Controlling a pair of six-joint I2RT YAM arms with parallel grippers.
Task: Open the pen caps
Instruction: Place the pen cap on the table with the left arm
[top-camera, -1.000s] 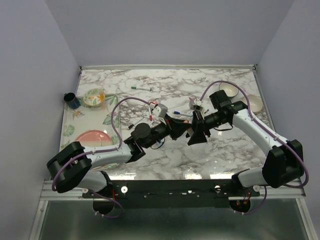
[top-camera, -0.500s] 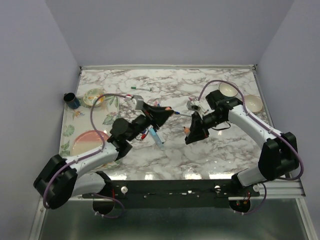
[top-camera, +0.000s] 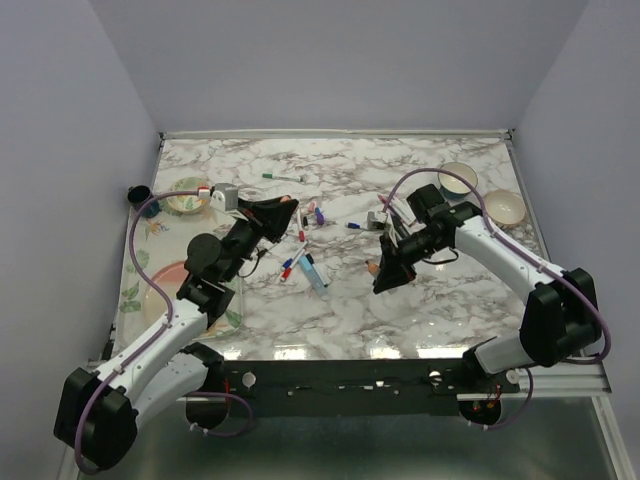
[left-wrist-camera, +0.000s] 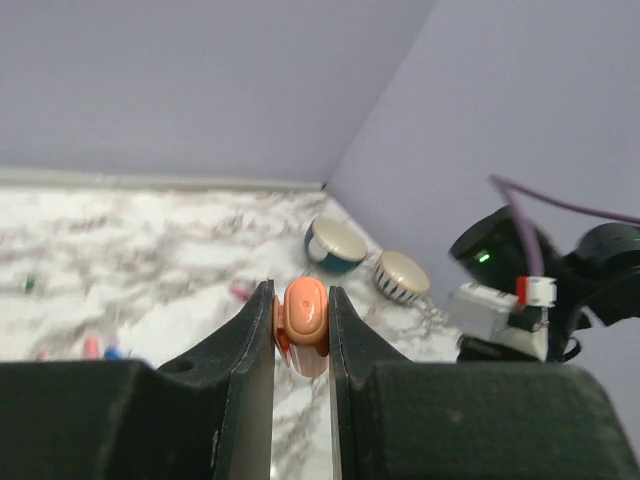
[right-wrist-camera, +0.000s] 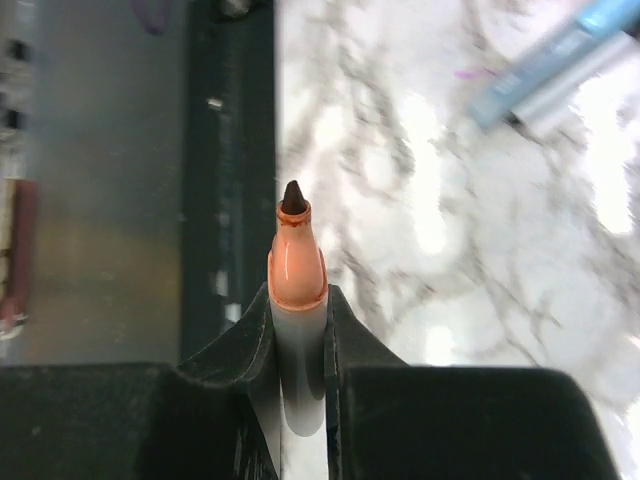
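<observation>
The left gripper (left-wrist-camera: 302, 298) pinches an orange cap (left-wrist-camera: 303, 318) between its two fingers. It holds the cap above the table (top-camera: 440, 300), a little left of the middle. The right gripper (right-wrist-camera: 298, 300) is pressed on the white body of the pen (right-wrist-camera: 296, 262). The orange tip with its dark nib (right-wrist-camera: 293, 196) stands out bare in front of the fingers. In the top view the two grippers are well apart, so this cap is fully off its pen. I judge that this one pen is opened, and both parts are in the air, not yet put down.

Between the arms several other pens (top-camera: 298, 258) lie on the marble, with a blue one (top-camera: 316, 274) nearest to the arms and a green one (top-camera: 283, 178) far back. A few small coloured bits (top-camera: 316, 211) lie near them. They can be caps already off, but they are too small to tell. Which of the lying pens have a cap on I cannot say for sure, so some work is probably left.
</observation>
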